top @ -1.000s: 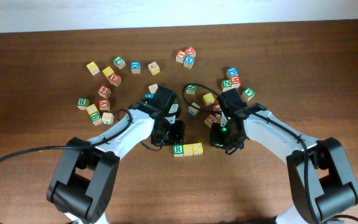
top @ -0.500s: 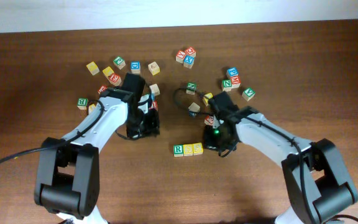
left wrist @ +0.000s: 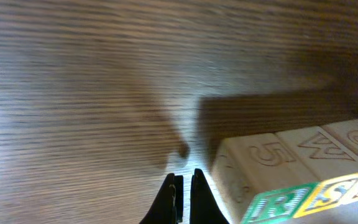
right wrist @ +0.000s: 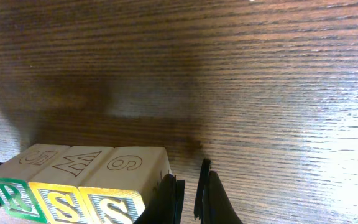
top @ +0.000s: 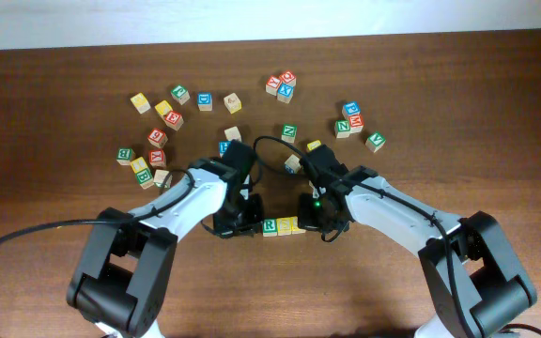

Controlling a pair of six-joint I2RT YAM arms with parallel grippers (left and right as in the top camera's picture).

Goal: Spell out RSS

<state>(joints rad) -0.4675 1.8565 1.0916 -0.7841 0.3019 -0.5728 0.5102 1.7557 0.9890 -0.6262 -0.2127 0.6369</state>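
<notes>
- Overhead view. Item: row of three wooden letter cubes (top: 284, 226), green R then two yellow S, flat on the brown wooden desk (top: 458, 103) near its middle. Its long axis runs side to side, straight between my two arms. My left pincer (top: 244, 223) sits just beside the R end and my right pincer (top: 310, 220) just beside the last S. Neither is clearly nearer. The loose coloured letter cubes (top: 162, 141) lie well apart, toward the far edge.
- Left wrist view. My left pincer (left wrist: 186, 196) is closed on nothing, with only a thin slit between the fingertips. The row of three wooden letter cubes (left wrist: 291, 168) lies to the right, its R end face just beside my fingertips with a sliver of desk between.
- Right wrist view. My right pincer (right wrist: 190, 193) is likewise drawn together and empty. The row (right wrist: 73, 186) lies to the left, reading R, S, S. The last S cube's corner is at my nearer fingertip; I cannot tell whether they touch.
- Judgement: the word reads complete, so the next move is inward along the row's axis, pressing the cubes together from both ends.
</notes>
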